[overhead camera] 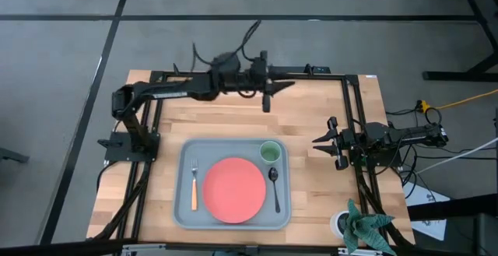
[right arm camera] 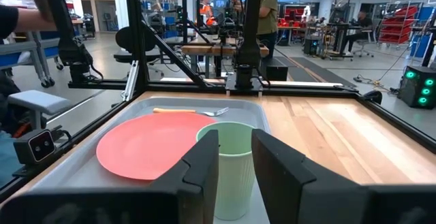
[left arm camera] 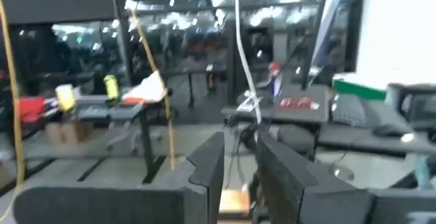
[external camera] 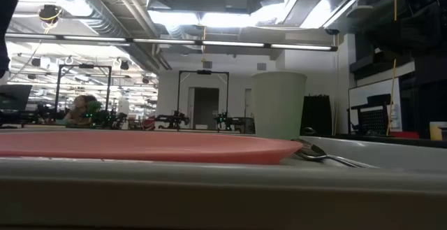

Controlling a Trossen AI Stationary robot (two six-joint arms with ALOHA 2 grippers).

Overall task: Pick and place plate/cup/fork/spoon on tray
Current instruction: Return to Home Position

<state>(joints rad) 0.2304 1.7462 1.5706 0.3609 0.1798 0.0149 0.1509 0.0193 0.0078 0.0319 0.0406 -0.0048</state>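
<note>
The blue-grey tray (overhead camera: 183,209) lies near the table's near edge, at its middle. On it, the coral-red plate (overhead camera: 233,189) lies flat in the middle. The fork (overhead camera: 194,184) lies left of the plate, and the dark spoon (overhead camera: 275,186) lies right of it. The pale-green cup (overhead camera: 270,152) stands upright in the tray's far right corner. My right gripper (overhead camera: 319,142) is open and empty, right of the tray, pointing at the cup (right arm camera: 231,173). My left gripper (overhead camera: 284,87) is open and empty, raised over the table's far edge.
A white pot with a green plant (overhead camera: 362,225) stands at the table's near right corner. Black frame rails (overhead camera: 354,108) run along the table's far and right sides. Bare wood (overhead camera: 233,120) lies between the tray and the far edge. People stand in the room beyond (right arm camera: 262,6).
</note>
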